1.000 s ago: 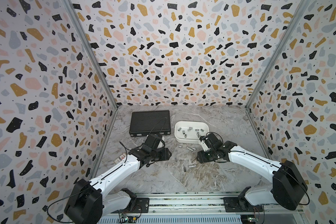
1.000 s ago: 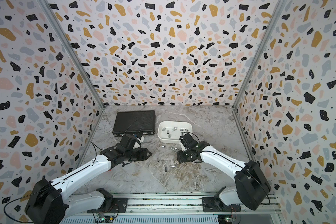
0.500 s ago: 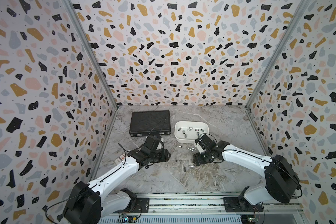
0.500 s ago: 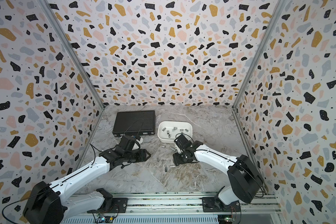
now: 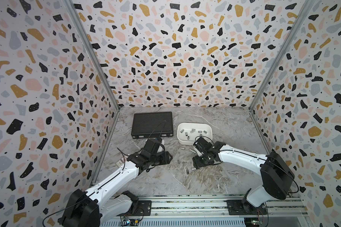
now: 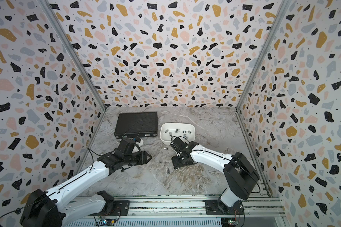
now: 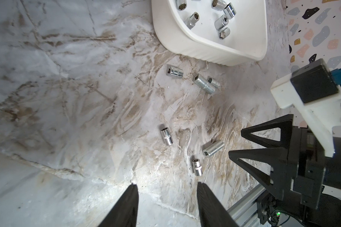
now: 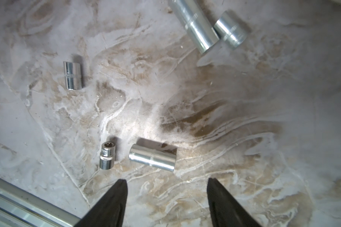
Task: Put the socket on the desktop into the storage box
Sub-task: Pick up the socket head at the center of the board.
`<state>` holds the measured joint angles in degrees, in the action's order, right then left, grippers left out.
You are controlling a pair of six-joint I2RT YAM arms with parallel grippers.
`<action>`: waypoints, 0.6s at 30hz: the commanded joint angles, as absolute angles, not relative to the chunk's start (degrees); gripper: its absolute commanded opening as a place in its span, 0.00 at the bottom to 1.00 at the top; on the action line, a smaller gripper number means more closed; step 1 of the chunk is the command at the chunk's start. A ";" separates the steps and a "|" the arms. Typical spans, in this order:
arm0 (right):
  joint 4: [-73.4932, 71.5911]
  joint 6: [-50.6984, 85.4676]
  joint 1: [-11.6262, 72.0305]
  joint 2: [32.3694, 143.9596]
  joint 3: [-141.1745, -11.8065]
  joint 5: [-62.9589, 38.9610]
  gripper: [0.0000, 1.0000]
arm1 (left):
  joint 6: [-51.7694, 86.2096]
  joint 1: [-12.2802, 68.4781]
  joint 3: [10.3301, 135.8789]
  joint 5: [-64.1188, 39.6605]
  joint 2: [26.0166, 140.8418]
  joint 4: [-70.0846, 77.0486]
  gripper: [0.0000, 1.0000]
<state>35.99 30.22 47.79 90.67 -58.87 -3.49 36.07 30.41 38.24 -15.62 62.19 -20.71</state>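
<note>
Several chrome sockets lie loose on the marble desktop (image 5: 165,182). One plain socket (image 8: 152,157) lies just ahead of my right gripper (image 8: 165,181), beside a small knurled socket (image 8: 106,158). The right gripper (image 5: 196,165) hangs low over them, open, with nothing between its fingers. Two sockets (image 7: 204,84) touch each other near the storage box (image 7: 205,45). That white storage box (image 5: 180,137) holds several sockets. My left gripper (image 7: 166,186) is open and empty over bare marble, left of the loose sockets (image 5: 178,161). In both top views the left gripper (image 6: 149,157) points right.
A closed black ribbed case (image 5: 152,122) lies at the back left, behind the left arm. Terrazzo-patterned walls enclose three sides. A metal rail (image 5: 185,204) runs along the desktop's front edge. The right gripper's black fingers (image 7: 264,135) show in the left wrist view.
My right gripper has moved left and toward the front, away from the storage box, down over the loose sockets, and its jaws have widened. The left arm has moved only slightly.
</note>
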 commanded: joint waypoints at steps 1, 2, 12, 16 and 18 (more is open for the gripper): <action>38.89 31.20 48.53 91.37 -61.23 -1.59 0.70 | 36.54 30.03 37.53 -15.92 61.00 -19.73 0.52; 39.06 31.25 48.64 91.72 -61.46 -1.45 0.70 | 36.51 30.01 37.40 -15.91 60.91 -19.73 0.52; 39.97 30.94 50.04 95.50 -63.94 -2.01 0.71 | 36.77 30.01 36.75 -15.85 60.58 -19.68 0.52; 40.18 30.45 50.56 96.82 -64.97 -2.85 0.71 | 36.77 29.96 36.46 -15.75 60.38 -19.69 0.52; 40.43 30.41 50.81 97.43 -65.39 -3.03 0.71 | 36.75 29.91 36.36 -15.86 60.38 -19.69 0.52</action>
<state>38.28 30.63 50.30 97.10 -63.33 -2.68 36.75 30.15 37.17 -15.59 61.39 -20.69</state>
